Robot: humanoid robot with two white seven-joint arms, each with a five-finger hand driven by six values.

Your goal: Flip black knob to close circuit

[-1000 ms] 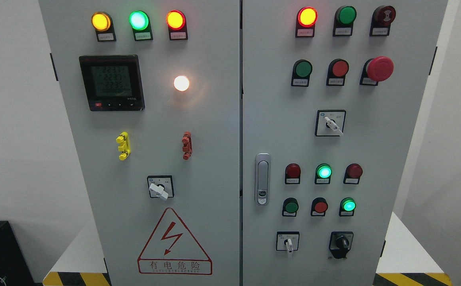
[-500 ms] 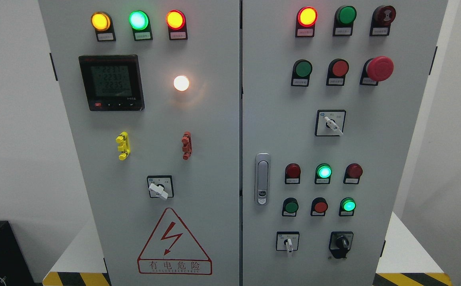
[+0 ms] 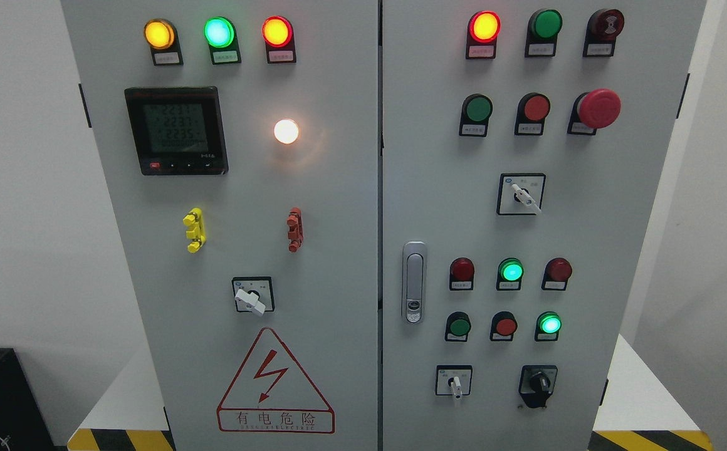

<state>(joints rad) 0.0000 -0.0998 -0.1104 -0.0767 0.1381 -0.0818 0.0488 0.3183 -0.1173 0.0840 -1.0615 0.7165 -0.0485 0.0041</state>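
A grey electrical cabinet (image 3: 338, 188) with two doors fills the head view, standing in front of a white wall (image 3: 19, 188). Neither robot hand is in the frame, so whether their fingers are wide or closed cannot be told.

On the left door, a black meter (image 3: 176, 130) with a lit display sits near the top left. Below it, near the bottom of the door, is a red triangular warning sign (image 3: 274, 383) with a lightning bolt and Chinese text. Three lit lamps run across the top: amber (image 3: 159, 34), green (image 3: 219, 32) and orange-red (image 3: 277, 31). A glowing white lamp (image 3: 286, 131) sits right of the meter. Lower down are a yellow clip (image 3: 193, 230) and a red clip (image 3: 294, 229), then a white-handled switch (image 3: 252, 295) just above the sign.

On the right door, a red mushroom button (image 3: 598, 108) stands out at the upper right. A silver door handle (image 3: 413, 282) is mounted upright by the left edge. Rows of red and green lamps and buttons fill the rest, some lit.

The black knob (image 3: 538, 383) is at the bottom right of the right door, untouched, with a small white-handled switch (image 3: 454, 381) to its left.
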